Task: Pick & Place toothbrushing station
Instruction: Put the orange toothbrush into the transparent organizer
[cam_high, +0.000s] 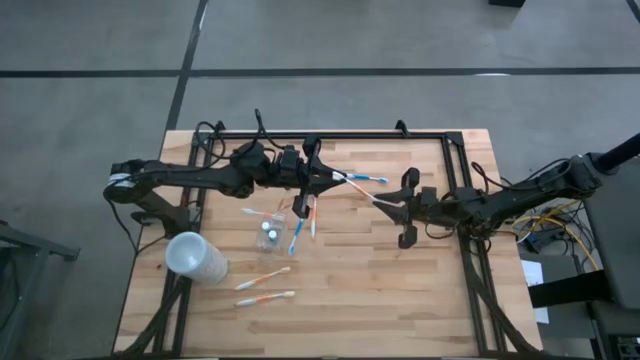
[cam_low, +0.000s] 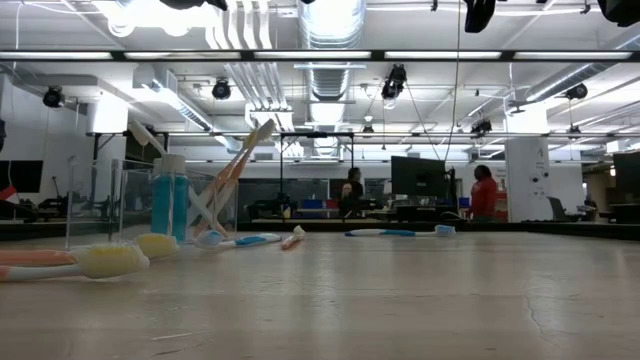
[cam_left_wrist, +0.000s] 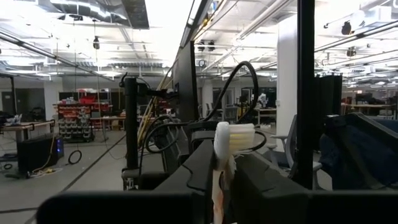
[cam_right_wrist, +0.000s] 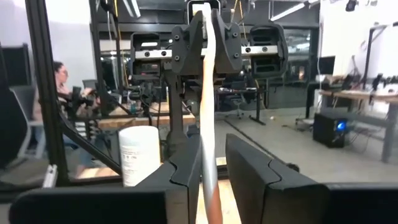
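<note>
- Left gripper (cam_high: 322, 181) clamps the toothbrush (cam_high: 358, 186); right gripper (cam_high: 398, 208) is parted beside its tail.
- Risk (my guess): loosely pinched, the brush tilts and misses the tumbler (cam_high: 270, 233).

The high camera looked straight down on the whole table (cam_high: 330, 300) from well above, taking in both arms. The low camera sat at table-top height, very near the surface, facing level across it into the room beyond. The left wrist camera looked forward along the left gripper (cam_left_wrist: 225, 180) toward the right arm; the right wrist camera faced back along the right gripper (cam_right_wrist: 213, 180) toward the left arm. All but the low view shared one toothbrush (cam_high: 362, 190) spanning both grippers.
</note>
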